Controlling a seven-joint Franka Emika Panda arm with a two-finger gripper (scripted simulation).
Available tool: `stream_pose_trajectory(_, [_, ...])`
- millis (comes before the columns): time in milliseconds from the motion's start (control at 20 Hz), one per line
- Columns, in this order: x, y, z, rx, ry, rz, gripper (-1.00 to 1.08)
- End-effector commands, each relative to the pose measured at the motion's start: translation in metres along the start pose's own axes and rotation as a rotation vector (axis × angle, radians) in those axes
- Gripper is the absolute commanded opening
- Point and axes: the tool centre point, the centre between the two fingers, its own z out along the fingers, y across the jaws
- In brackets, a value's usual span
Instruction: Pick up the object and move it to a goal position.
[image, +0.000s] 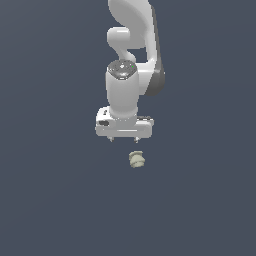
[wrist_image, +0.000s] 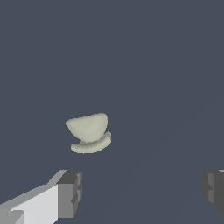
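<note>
I have the claw (image: 123, 140) hanging over the dark worktop (image: 50, 200) with its fingers (wrist_image: 70, 192) spread wide and nothing between them, so it is released and empty. The wrist view shows one grey fingertip on each side of the frame with bare worktop in the gap. The lump (image: 136, 159) I am meant to carry sits on the worktop just below the claw in the exterior view and a little toward that view's right, apart from both fingers. Through the wrist camera the lump (wrist_image: 89, 132) looks like a small pale, slightly shiny blob with a rounded upper part over a flatter rim. It lies ahead of the finger line, not between the tips.

The wide opening makes sense to me: the lump is much narrower than the claw, so the spread gives plenty of margin for lowering around it. I judge that the pickup has not yet begun and that I am at the lining-up stage. The next move, as I read it, calls for shifting the claw until the lump falls midway between the tips, then descending. The uneven shape could let it roll or squirt aside if the fingers meet it off centre. No goal marker shows in either view, so I cannot tell where it must go.
</note>
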Motion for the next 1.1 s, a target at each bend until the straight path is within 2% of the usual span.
stream_pose_trajectory(0, [0.002,-0.007,0.01,0.0,-0.008,-0.028,1.0])
stream_pose_trajectory(550, [0.01,-0.049,0.069,0.007,-0.045,-0.179,1.0])
stream_pose_trajectory(1050, [0.01,-0.055,0.081,0.009,-0.051,-0.199,1.0])
